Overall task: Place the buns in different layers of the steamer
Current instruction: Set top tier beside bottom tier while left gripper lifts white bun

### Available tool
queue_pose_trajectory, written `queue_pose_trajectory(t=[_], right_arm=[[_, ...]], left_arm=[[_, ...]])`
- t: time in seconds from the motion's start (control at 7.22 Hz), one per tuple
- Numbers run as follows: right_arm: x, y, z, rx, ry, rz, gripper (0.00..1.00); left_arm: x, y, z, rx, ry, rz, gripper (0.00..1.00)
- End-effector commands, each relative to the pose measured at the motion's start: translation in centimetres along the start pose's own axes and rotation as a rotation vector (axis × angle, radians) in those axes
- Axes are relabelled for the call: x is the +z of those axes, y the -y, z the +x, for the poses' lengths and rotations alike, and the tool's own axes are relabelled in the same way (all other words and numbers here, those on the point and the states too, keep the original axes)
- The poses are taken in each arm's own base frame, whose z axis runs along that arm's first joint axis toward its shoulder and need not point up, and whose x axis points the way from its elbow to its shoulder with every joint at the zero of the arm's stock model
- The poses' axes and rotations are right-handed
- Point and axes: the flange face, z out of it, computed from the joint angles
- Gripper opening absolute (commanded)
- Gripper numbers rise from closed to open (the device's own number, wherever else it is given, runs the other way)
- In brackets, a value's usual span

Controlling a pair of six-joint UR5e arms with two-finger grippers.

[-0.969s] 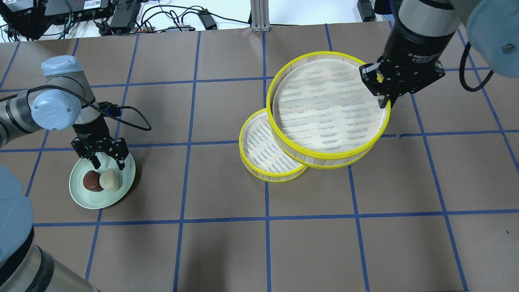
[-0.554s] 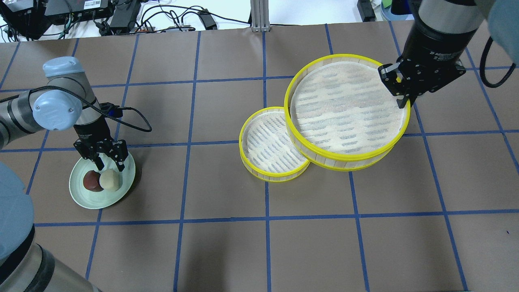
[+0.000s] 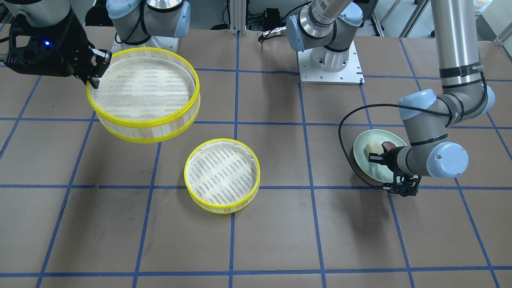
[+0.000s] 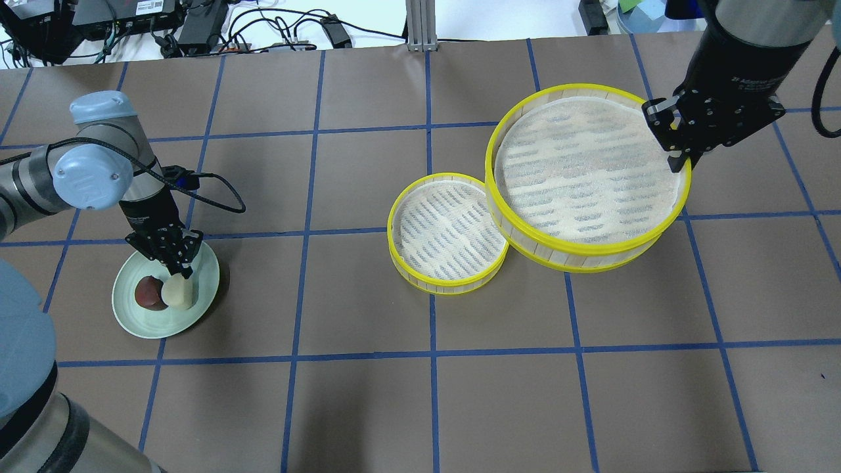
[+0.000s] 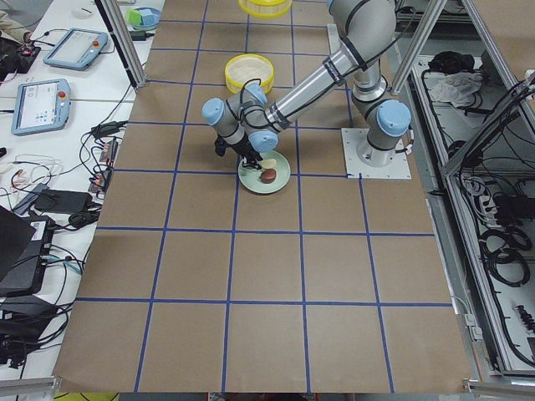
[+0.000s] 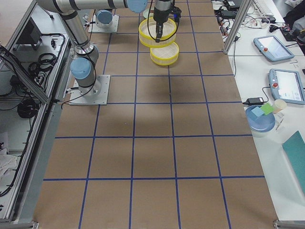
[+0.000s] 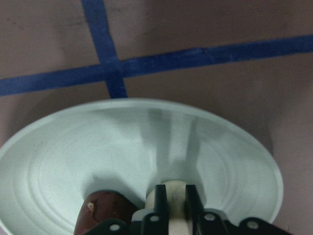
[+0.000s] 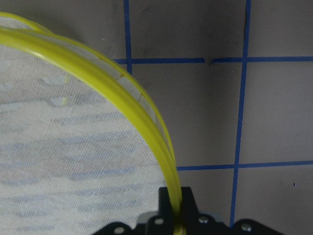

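Note:
The cream-white bun (image 4: 179, 293) and the reddish-brown bun (image 4: 148, 293) lie side by side on a pale green plate (image 4: 141, 322) at the left. My left gripper (image 4: 182, 268) is low over the plate and closing on the cream bun, as the left wrist view shows (image 7: 175, 188), with the brown bun (image 7: 105, 208) beside it. My right gripper (image 4: 677, 159) is shut on the yellow rim of the upper steamer layer (image 4: 585, 171) and holds it in the air, the rim pinched between its fingers (image 8: 174, 196). The lower steamer layer (image 4: 447, 233) sits on the table, empty.
The brown table has blue tape lines (image 4: 430, 355). Cables and electronics (image 4: 197, 26) lie past its far edge. The arm bases (image 3: 330, 68) stand at the robot's side of the table.
My right gripper carried the upper layer to the right, fully off the lower layer. My left gripper began to close on the cream bun.

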Motion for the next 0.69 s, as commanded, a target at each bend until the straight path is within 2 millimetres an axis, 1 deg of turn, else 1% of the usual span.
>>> queue_pose_trajectory(t=[0.0, 0.28, 0.55], right_arm=[[0.0, 0.0, 0.1, 0.001, -0.004, -0.003, 0.04], [0.0, -0.1, 0.1, 0.001, -0.004, -0.003, 0.05], [0.1, -0.1, 0.1, 0.001, -0.003, -0.005, 0.05]], left_arm=[[-0.3, 0.0, 0.0, 0.001, -0.001, 0.005, 0.00], [-2.5, -0.3, 0.0, -0.006, -0.020, 0.065, 0.00], [-7.5, -0.8, 0.0, -0.023, -0.017, 0.172, 0.00]])
